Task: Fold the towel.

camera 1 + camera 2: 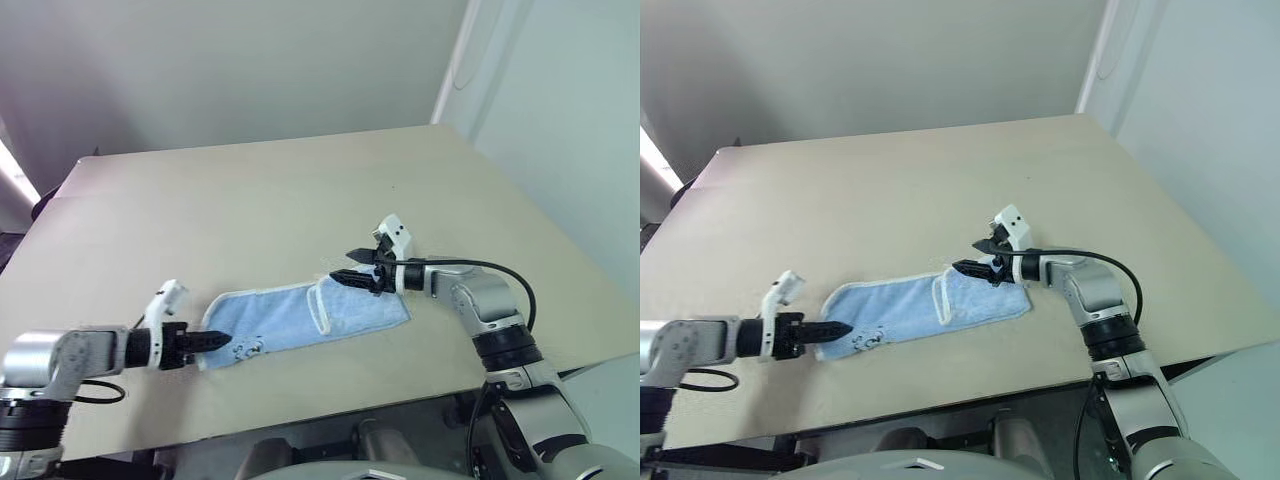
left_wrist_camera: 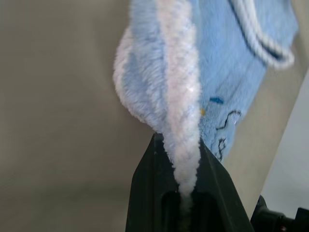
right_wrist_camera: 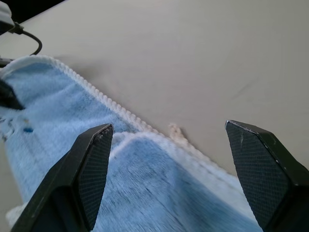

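Observation:
The towel (image 1: 300,315), light blue terry with a white hem, lies as a long narrow strip on the tan table (image 1: 250,200), partly folded over itself near its middle. My left gripper (image 1: 222,341) is shut on the towel's left end; in the left wrist view the white hem (image 2: 181,121) runs pinched between the black fingers (image 2: 145,193). My right gripper (image 1: 352,265) hovers open just above the towel's far right edge, its two fingers (image 3: 89,169) spread wide over the hem (image 3: 125,113) with nothing between them.
The table's near edge (image 1: 330,415) runs just in front of the towel. A pale wall and a white corner post (image 1: 455,60) stand beyond the far edge. A black cable (image 1: 500,270) loops over my right forearm.

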